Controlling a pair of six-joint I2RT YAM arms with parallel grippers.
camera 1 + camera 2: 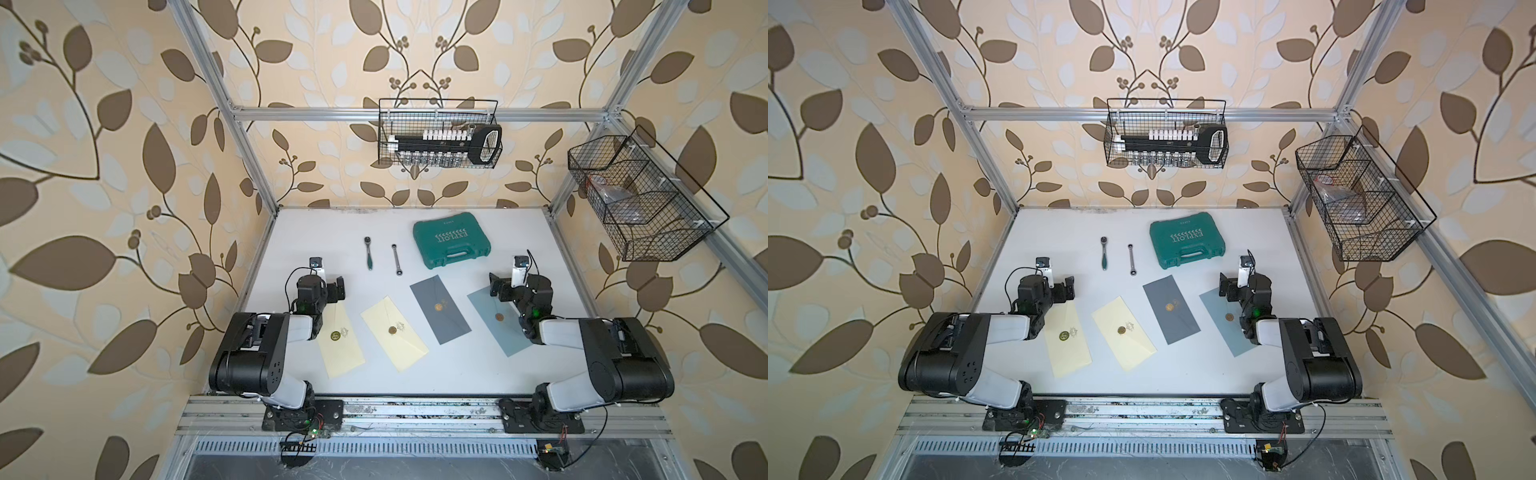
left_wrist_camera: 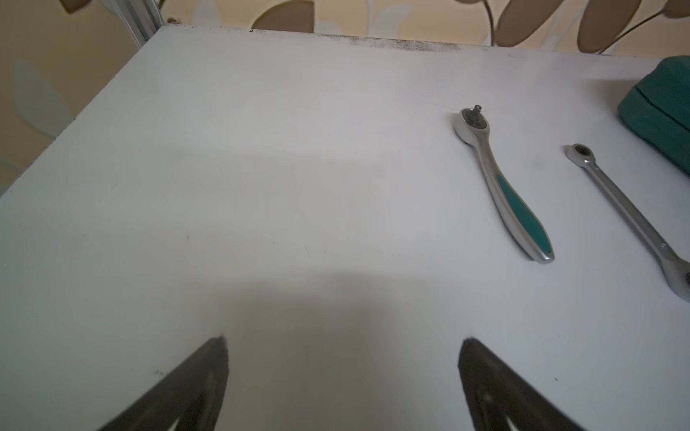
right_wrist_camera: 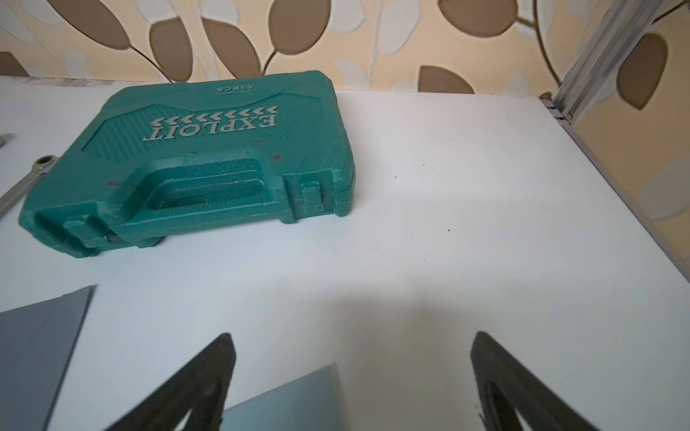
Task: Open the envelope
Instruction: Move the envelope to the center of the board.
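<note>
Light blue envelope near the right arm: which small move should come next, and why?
Probably lower the right pincer toward the gold seal on the light blue envelope. The pincer stands open and empty above the envelope's far corner, and the seal looks unbroken.

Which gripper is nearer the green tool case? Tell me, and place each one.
Right. The right gripper sits open just on the near side of the green tool case, by its right end. The left gripper is farther off, across the ratchet and wrench from it.
</note>
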